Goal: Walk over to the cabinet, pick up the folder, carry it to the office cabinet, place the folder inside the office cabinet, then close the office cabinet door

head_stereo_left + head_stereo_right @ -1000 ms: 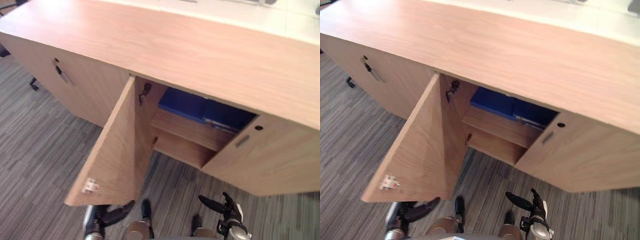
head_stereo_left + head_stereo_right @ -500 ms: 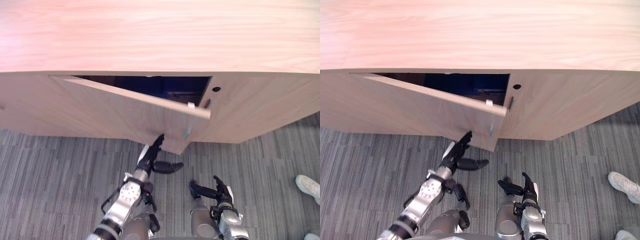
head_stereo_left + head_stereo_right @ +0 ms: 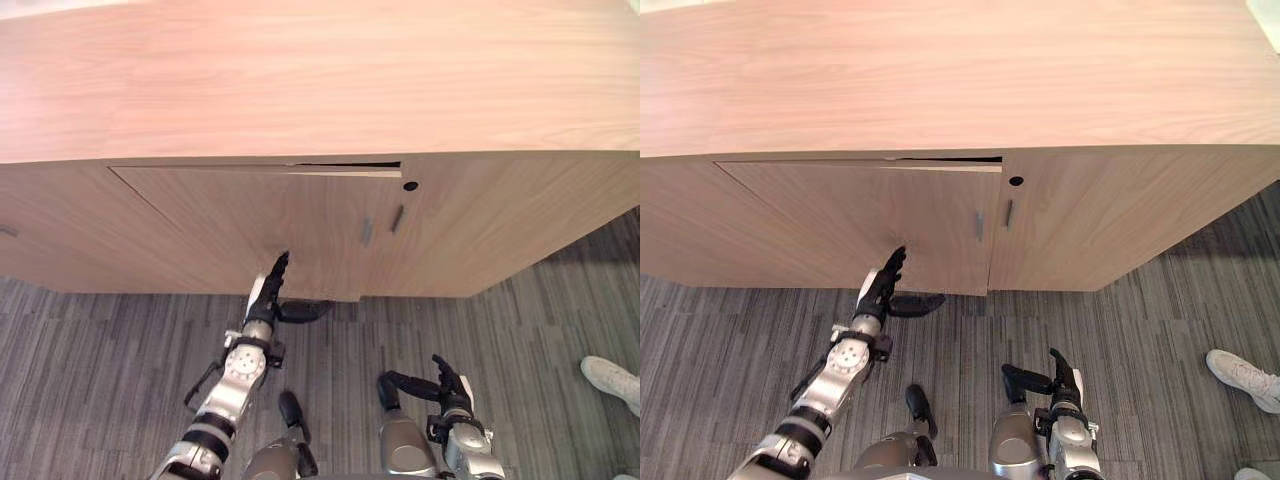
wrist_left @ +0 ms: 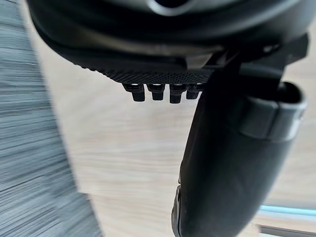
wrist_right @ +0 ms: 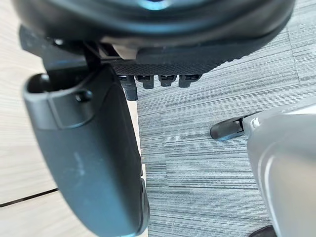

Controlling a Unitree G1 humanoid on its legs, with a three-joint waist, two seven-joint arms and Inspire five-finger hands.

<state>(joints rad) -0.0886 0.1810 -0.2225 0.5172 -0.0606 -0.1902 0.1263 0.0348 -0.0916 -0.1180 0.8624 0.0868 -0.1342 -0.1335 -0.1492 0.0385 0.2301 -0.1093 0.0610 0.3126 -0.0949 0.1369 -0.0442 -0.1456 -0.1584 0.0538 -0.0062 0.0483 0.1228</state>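
A long wooden office cabinet (image 3: 500, 230) ran across the head views from 9 o'clock to 3 o'clock, its broad bare top surface (image 3: 320, 80) taking the whole 12 o'clock half. Grey striped carpet (image 3: 90, 380) covered the floor from the cabinet's foot down to 6 o'clock. The office cabinet door (image 3: 200, 220), the wide panel just to 9 o'clock of centre, stood almost shut: it lay nearly flush with the front, and a thin dark gap (image 3: 345, 165) showed along its top edge towards its free side. A second, shut door panel met it on the 3 o'clock side. The left hand (image 3: 268, 298) reached up from 7 o'clock, its fingers (image 3: 282, 262) straight and together with their tips pressed flat on the lower part of the door, and its thumb spread out sideways towards 3 o'clock; the left wrist view showed those fingers (image 4: 153, 91) end-on against pale wood. The right hand (image 3: 440, 385) hung low at 5 o'clock over the carpet, well apart from the cabinet, fingers loosely spread and holding nothing. A person's white shoe (image 3: 612, 378) rested on the carpet at 4 o'clock by the edge. Two small slim handles sat side by side near the seam, one on the door (image 3: 366, 232) and one on the neighbouring panel (image 3: 397, 218), with a round keyhole (image 3: 410, 186) just above the latter. Where the folder lay could not be told.
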